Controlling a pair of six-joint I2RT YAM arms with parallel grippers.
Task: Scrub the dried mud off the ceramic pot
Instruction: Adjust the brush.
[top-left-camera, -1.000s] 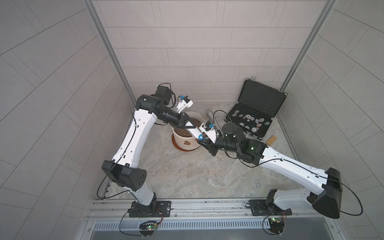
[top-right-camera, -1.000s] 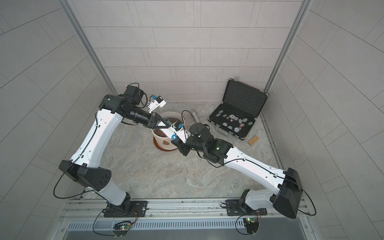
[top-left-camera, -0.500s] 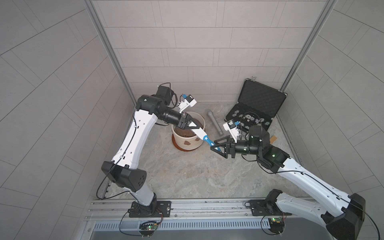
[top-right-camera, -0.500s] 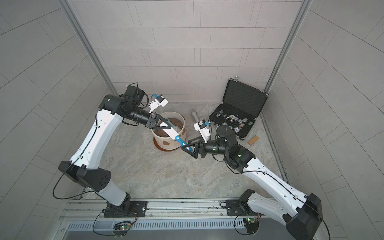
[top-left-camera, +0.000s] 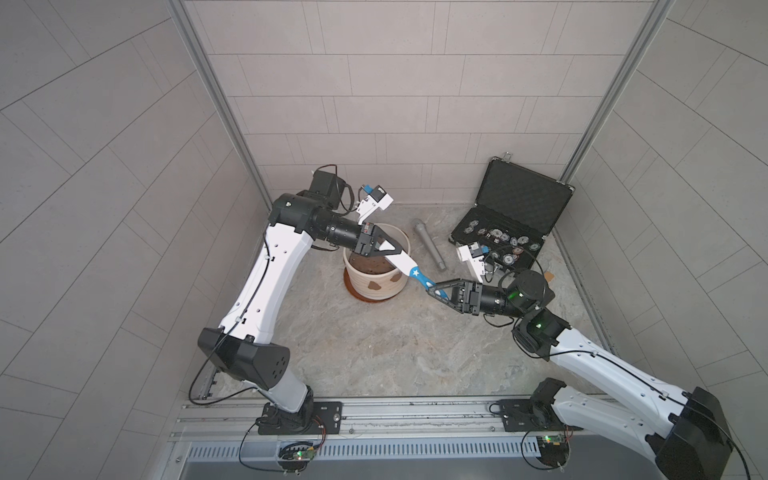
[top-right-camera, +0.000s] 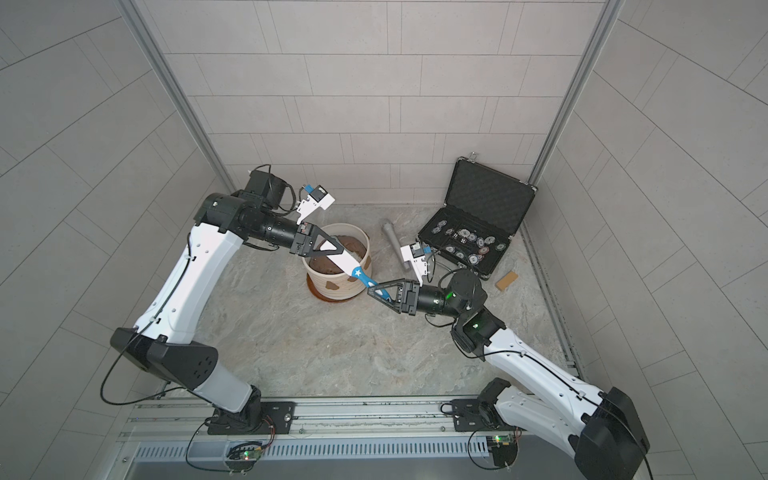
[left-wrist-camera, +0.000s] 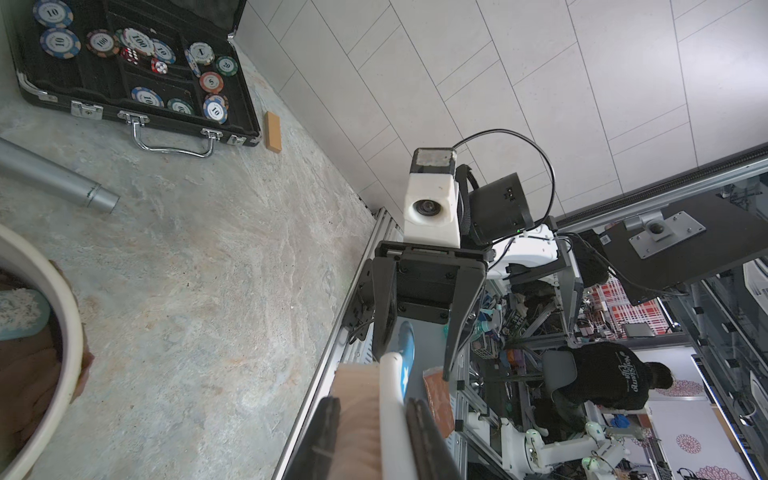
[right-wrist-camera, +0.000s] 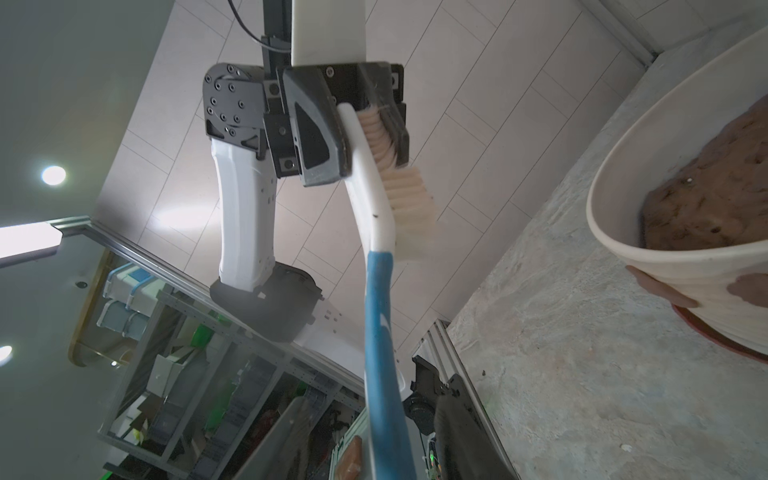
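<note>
One brush (top-left-camera: 409, 270) crosses ceramic pot (top-left-camera: 365, 276) rim: left tool (top-left-camera: 388, 251) clamped on bristle head; right tool (top-left-camera: 434, 291), pot's 4 o'clock, jaws apart around handle; dried mud (top-left-camera: 375, 286) on wall.

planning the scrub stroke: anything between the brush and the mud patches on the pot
Nothing visible in between. The brush, its bristle end clamped in the left pincer, hangs over the pot rim; the mud patches on its outer wall face bare floor.
</note>
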